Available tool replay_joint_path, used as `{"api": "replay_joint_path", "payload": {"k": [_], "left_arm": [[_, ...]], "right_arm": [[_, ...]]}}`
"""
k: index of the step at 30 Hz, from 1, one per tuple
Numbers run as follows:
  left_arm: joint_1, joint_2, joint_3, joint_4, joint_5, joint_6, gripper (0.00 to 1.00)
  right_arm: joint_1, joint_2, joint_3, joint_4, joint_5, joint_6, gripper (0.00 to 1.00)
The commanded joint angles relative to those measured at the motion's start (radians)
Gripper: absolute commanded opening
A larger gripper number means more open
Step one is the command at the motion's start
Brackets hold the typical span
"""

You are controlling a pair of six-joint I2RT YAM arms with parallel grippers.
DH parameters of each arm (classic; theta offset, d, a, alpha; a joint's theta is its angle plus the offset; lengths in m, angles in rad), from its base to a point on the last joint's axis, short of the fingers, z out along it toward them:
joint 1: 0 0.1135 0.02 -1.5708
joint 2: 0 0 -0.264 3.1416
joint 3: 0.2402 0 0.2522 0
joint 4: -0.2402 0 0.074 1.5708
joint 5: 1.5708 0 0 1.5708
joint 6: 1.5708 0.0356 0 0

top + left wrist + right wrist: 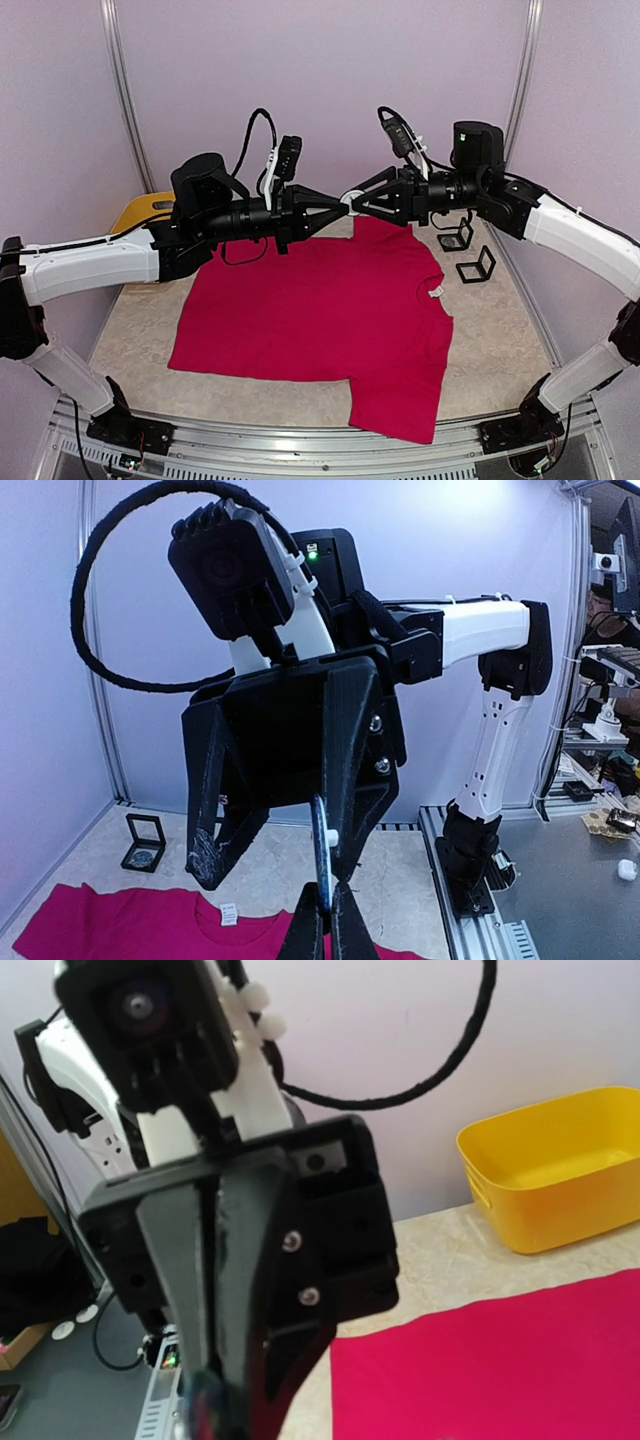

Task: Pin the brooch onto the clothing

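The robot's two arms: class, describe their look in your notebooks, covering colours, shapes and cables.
The left arm and right arm have smooth white shells between bulky black joints. The left claw and right claw are black, each with two wedge-shaped fingers tapering to points. A black cable loops over each wrist, beside a black camera.

Setting: robotics lab, a closed test cell. Evidence: two arms bolted to an aluminium rail at the near edge of a table; plain pale walls on three sides, held by metal posts; bare cable looped over each wrist. On the table: a shirt laid flat, a yellow tub, two small black cases (bench props, by the look). Left wrist view, outside the cell: a grey bench with loose gear and a small camera on a stand.
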State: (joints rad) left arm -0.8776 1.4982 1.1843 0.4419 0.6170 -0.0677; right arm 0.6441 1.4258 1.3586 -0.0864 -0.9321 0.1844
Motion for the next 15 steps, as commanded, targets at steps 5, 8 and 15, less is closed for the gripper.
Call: {"api": "replay_joint_path", "payload": {"k": [5, 8, 15], "left_arm": [[-0.033, -0.019, 0.021, -0.008, 0.087, 0.04, 0.0], [-0.031, -0.024, 0.017, -0.018, 0.05, 0.042, 0.0], [-0.024, -0.025, 0.033, -0.096, -0.022, 0.089, 0.0]], "right_arm": [[-0.002, 0.031, 0.054, -0.08, 0.124, -0.041, 0.45], [-0.002, 0.014, 0.057, -0.103, 0.026, -0.105, 0.59], [-0.005, -0.064, 0.058, -0.249, -0.052, -0.281, 0.62]]}}
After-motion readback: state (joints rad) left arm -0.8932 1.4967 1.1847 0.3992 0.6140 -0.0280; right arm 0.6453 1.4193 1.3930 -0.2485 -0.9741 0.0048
